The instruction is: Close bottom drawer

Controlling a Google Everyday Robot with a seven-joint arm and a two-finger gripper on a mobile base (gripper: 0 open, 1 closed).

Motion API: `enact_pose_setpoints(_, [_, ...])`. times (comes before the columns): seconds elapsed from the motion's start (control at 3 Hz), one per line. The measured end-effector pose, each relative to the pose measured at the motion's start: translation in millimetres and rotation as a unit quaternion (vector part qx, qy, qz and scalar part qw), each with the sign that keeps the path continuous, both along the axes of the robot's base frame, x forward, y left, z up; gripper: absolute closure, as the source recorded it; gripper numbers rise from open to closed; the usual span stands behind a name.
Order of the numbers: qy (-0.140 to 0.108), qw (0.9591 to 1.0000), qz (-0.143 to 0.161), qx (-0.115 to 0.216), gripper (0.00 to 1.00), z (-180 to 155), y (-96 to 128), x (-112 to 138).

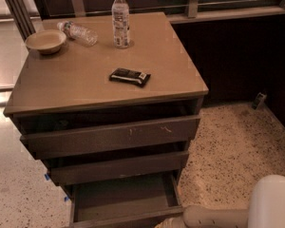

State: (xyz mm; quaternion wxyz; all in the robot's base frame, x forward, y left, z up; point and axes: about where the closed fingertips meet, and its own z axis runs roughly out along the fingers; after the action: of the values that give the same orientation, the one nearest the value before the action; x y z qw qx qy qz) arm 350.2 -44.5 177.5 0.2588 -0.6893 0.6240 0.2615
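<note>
Three drawers: they sit in the front of the bench point(76, 87), one over the other.
Bottom drawer point(121, 197): the lowest one, pulled far out toward the camera.
Its long side: runs left to right, along the low edge of the view.
Gripper point(167, 221): at the very bottom, just by the right end of the drawer's front. I cannot tell if it is open or closed.
Which way: the drawer lies to the left of the gripper and behind it.
Next push, I think: straight back, into the bench.
</note>
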Motion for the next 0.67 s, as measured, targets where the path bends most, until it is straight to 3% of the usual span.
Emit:
enact_pose_setpoints(0.33, [-0.006, 1.0, -0.001, -0.003, 1.0, -0.8, 0.2, -0.5])
enact_pose_setpoints(0.67, [-0.049, 0.9985, -0.008, -0.02, 1.0, -0.9, -2.8, 8.2])
